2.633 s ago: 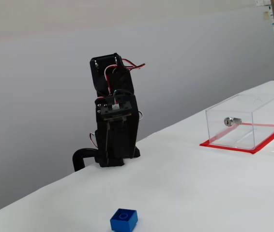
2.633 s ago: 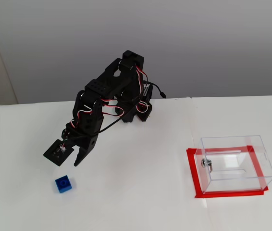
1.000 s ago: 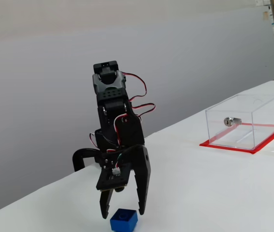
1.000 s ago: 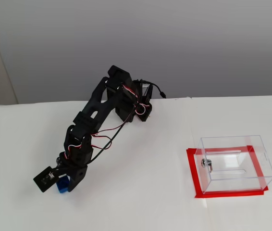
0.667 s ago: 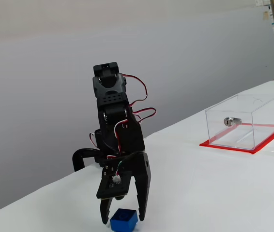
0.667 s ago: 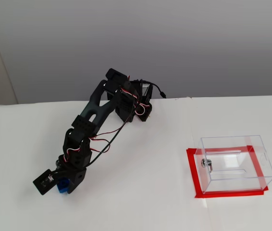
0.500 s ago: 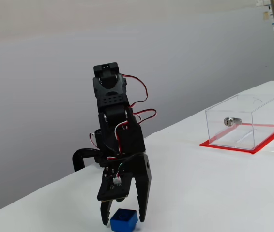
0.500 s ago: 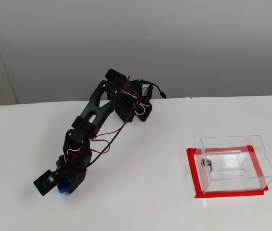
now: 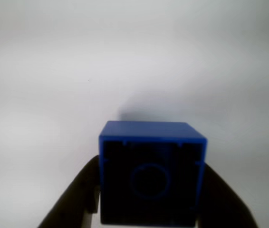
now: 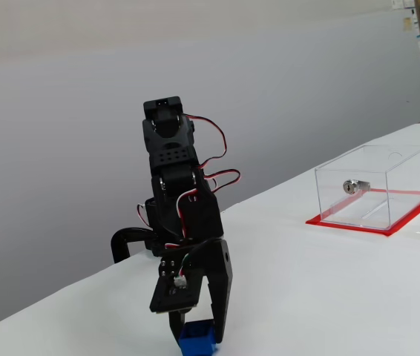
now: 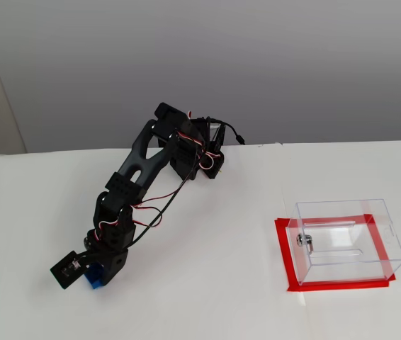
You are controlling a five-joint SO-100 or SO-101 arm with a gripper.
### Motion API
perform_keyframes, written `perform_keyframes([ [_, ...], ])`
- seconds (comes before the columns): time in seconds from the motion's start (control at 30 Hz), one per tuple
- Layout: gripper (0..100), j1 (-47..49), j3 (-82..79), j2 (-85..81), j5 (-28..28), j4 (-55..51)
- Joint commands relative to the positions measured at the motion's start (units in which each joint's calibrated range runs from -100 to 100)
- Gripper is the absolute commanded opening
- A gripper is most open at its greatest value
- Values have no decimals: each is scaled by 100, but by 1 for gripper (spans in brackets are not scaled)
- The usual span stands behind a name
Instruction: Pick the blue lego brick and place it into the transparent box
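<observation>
Filling the bottom of the wrist view, the small bright blue plastic lego brick [image 9: 152, 173] sits hollow side to the lens, pinched between the two dark fingers of the black gripper [image 9: 149, 190], which have closed onto its sides. Both fixed views show it held low at the white table [image 10: 329, 297], though whether it has left the surface I cannot tell. Well apart stands the clear rectangular plastic box [image 11: 346, 239] on its red base, empty but for a silver lock fitting [image 11: 303, 241]. Grasping looks done; carrying and releasing remain.
</observation>
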State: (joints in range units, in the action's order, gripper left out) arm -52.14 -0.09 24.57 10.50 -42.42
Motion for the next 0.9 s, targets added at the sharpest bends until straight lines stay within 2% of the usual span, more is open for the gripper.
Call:
perform_keyframes([
  [0.0,8,20,443,-51,35,134],
  [0.33,8,27,524,-297,30,125],
  [0.5,8,167,569,-925,-210,99],
  [0.87,7,1003,497,-2656,-231,-319],
])
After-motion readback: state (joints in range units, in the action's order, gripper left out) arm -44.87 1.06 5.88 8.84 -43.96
